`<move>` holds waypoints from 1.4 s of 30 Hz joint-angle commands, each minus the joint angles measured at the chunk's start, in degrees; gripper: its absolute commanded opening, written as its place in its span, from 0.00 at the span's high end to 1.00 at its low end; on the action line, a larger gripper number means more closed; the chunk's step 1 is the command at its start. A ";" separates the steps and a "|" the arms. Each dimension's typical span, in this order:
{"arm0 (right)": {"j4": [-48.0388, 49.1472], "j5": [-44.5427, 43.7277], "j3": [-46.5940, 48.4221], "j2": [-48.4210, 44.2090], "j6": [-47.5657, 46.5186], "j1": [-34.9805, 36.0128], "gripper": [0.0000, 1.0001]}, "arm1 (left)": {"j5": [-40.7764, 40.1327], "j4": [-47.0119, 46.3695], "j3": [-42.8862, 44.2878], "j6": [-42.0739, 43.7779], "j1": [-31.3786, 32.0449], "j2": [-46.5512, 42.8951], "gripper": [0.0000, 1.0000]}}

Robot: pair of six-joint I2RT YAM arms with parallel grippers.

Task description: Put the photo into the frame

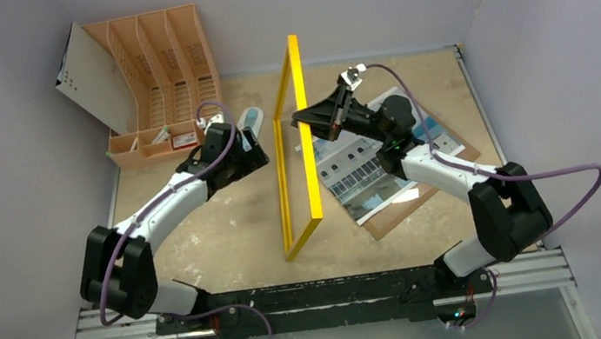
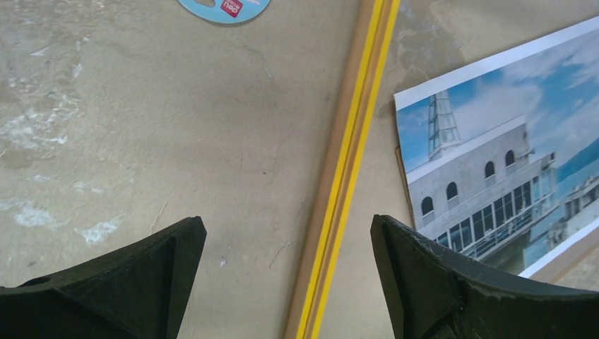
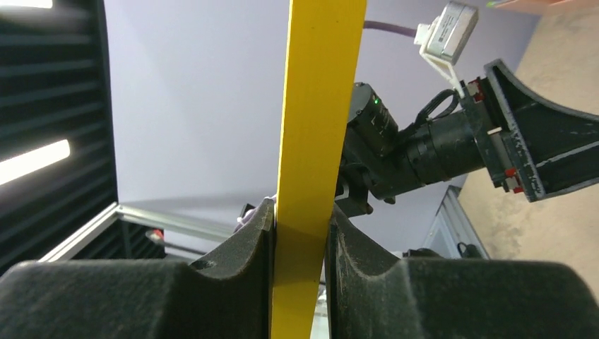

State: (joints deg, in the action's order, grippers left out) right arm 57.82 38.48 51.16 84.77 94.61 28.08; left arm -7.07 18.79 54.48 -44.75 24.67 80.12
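Yellow-rimmed picture frame (image 1: 306, 134) (large, rectangular, narrow bright yellow front rim, light wood-coloured back edge) stands upright on one long edge on the pale brown, scuffed table (image 1: 218, 233), between the two arms. In the left wrist view its lower rail (image 2: 346, 176) lies along the table, with the wood-coloured band to the left of the yellow one.

Right gripper (image 1: 299, 120) is closed on the frame's upper rail. In the right wrist view the yellow bar (image 3: 314, 141) is pinched between both black fingers of this gripper (image 3: 300, 219), which touch it on either side.

Left gripper (image 1: 257, 144) sits low on the other side of the frame, its jaws spread wide and holding nothing. In its own view the two fingertips (image 2: 288, 226) appear on either side of the lower rail, neither touching it.

Rectangular photo print (image 1: 364, 179) of a white multi-storey building under blue cloudy sky lies face up on a flat brown backing board (image 1: 407, 208), on the table to the right of the frame. Its near corner (image 2: 494, 162) lies just beside the lower rail.

Orange slotted file rack (image 1: 163, 82) lies at the far left, with a white perforated panel (image 1: 88, 79) beside it.
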 commanded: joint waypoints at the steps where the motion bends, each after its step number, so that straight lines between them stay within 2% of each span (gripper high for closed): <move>1: 2.11 10.56 -3.37 -0.84 -7.58 -4.56 0.78 | 3.10 -7.16 -0.78 3.87 -0.10 4.91 0.06; 6: -5.23 17.12 -6.26 -1.05 -15.19 -8.58 0.69 | 12.85 -15.69 -0.82 8.21 -0.41 12.42 0.04; 8: -7.97 17.93 -7.57 -1.75 -18.24 -10.20 0.60 | 15.86 -17.81 -0.79 8.62 -0.41 14.45 0.04; 13: -22.57 16.27 -9.75 -5.26 -30.20 -14.95 0.33 | 16.19 -19.90 0.38 9.57 -0.41 18.78 0.05; 18: -36.41 13.37 -8.70 -4.38 -41.95 -18.11 0.22 | 15.14 -18.87 1.19 10.88 -0.41 22.47 0.06; 26: -45.73 4.04 -8.12 -0.78 -52.98 -21.26 0.20 | 8.16 -12.59 1.44 12.48 -0.41 23.62 0.11; 32: -56.47 -9.36 -3.41 0.81 -60.85 -21.31 0.19 | 1.00 -7.30 2.75 12.50 -0.41 22.54 0.14; 36: -61.59 -18.34 -0.72 0.98 -63.33 -21.31 0.16 | -3.34 -3.19 4.22 11.77 -0.41 24.07 0.20; 42: -66.62 -31.22 2.95 0.53 -64.91 -21.31 0.15 | -5.86 -0.74 5.15 10.34 -0.43 25.10 0.36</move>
State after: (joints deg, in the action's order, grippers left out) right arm -3.49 18.92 49.93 86.30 32.71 6.74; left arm -8.80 9.96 59.37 -33.67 24.53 102.45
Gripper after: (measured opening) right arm 0.853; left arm 0.684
